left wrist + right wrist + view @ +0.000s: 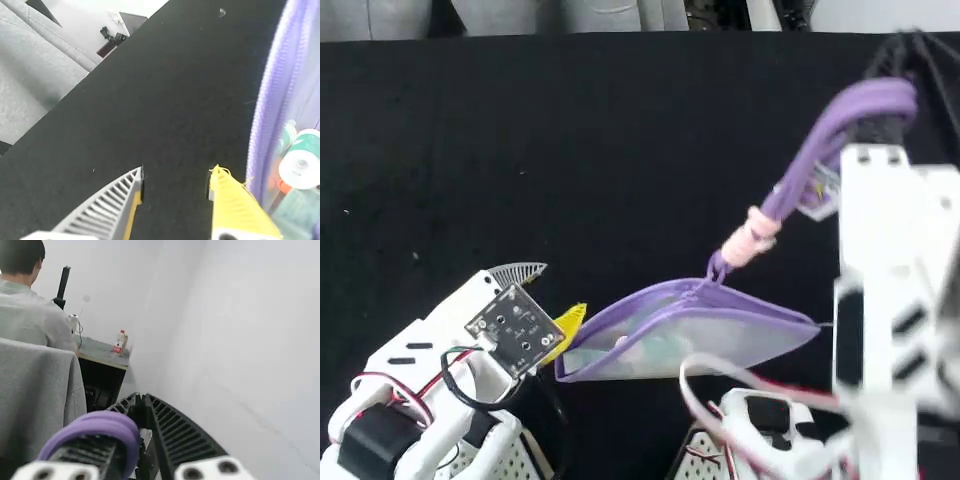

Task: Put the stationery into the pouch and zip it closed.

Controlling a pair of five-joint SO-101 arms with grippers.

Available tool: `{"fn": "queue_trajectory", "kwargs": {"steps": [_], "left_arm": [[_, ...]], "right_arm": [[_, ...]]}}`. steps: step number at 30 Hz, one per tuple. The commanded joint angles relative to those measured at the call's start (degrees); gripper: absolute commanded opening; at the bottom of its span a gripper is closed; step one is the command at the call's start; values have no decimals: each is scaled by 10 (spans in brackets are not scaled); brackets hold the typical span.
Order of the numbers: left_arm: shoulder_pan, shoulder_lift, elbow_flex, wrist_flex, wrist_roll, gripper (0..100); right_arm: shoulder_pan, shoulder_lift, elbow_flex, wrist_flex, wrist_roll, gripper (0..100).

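Over the black table (pixel 570 150) in the high view, the left gripper (pixel 555 292) sits low at the near edge with its grey and yellow fingers spread apart. The pouch (pixel 690 335), clear with purple trim, lies just past the yellow finger, its end almost touching the tip. From the pouch's top edge a purple strap (pixel 820 150) climbs through a pink connector (pixel 750 238) to the right gripper (pixel 873 128), which is held high above the pouch with the strap's far end looped over one finger. That arm's white body stands beside the pouch's far corner. I cannot tell whether the pouch rests on the table or hangs.

From the left wrist view, the gap between the open fingers holds only bare table. The pouch's purple zip edge runs just outside the yellow finger (pixel 235 210). Behind its clear wall lies the stationery (pixel 300 162): a white-and-green roll against something orange.

From the right wrist view, the black ribbed fingers (pixel 172 432) are pressed together at their tips, and the strap loops over the near finger. Beyond the gripper are a pale wall (pixel 240 340) and a desk (pixel 102 354) with a small bottle (pixel 120 342) on it.
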Motion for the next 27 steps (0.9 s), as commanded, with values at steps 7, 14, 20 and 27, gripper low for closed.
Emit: {"fn": "queue_trajectory", "kwargs": {"steps": [7, 14, 20, 27], "left_arm": [[-3, -2, -139, 76, 60, 223], [-3, -2, -144, 76, 62, 223], [-3, -2, -114, 52, 62, 223], [-11, -2, 22, -67, 71, 223]], "right_arm": [[17, -24, 15, 2, 48, 11], [57, -5, 44, -39, 47, 11], [61, -13, 64, -54, 47, 11], [59, -58, 65, -37, 47, 11]]}}
